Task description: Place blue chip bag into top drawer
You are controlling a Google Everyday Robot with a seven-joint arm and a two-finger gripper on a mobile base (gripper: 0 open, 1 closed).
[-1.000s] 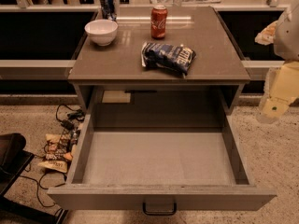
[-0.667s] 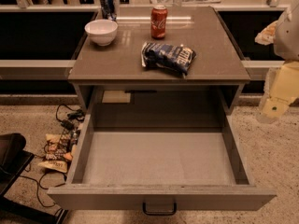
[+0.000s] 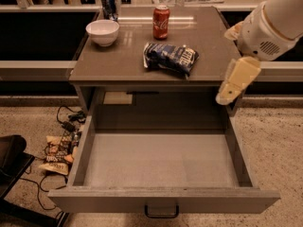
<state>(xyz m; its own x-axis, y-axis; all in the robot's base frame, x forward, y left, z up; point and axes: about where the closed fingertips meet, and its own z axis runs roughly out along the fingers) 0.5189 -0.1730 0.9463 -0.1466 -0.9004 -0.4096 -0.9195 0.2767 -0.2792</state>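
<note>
The blue chip bag (image 3: 170, 57) lies flat on the cabinet top (image 3: 118, 60), right of centre and in front of a red soda can. The top drawer (image 3: 161, 161) is pulled fully out below it. Its grey bottom is bare, and a small dark loop handle (image 3: 162, 212) sits at the front centre. My gripper (image 3: 228, 66) hangs at the cabinet's right edge, to the right of the bag and apart from it. It is above the drawer's back right corner. Its cream fingers (image 3: 236, 82) stand apart and hold nothing.
A white bowl (image 3: 102, 32), a red soda can (image 3: 161, 21) and a blue can (image 3: 109, 4) stand on the cabinet top. Tan wrappers (image 3: 57, 157) and cables (image 3: 66, 122) lie on the floor at the left, next to a black object (image 3: 12, 160).
My arm and gripper have moved left, from off the cabinet's right side to its right edge. The bag and drawer have not moved.
</note>
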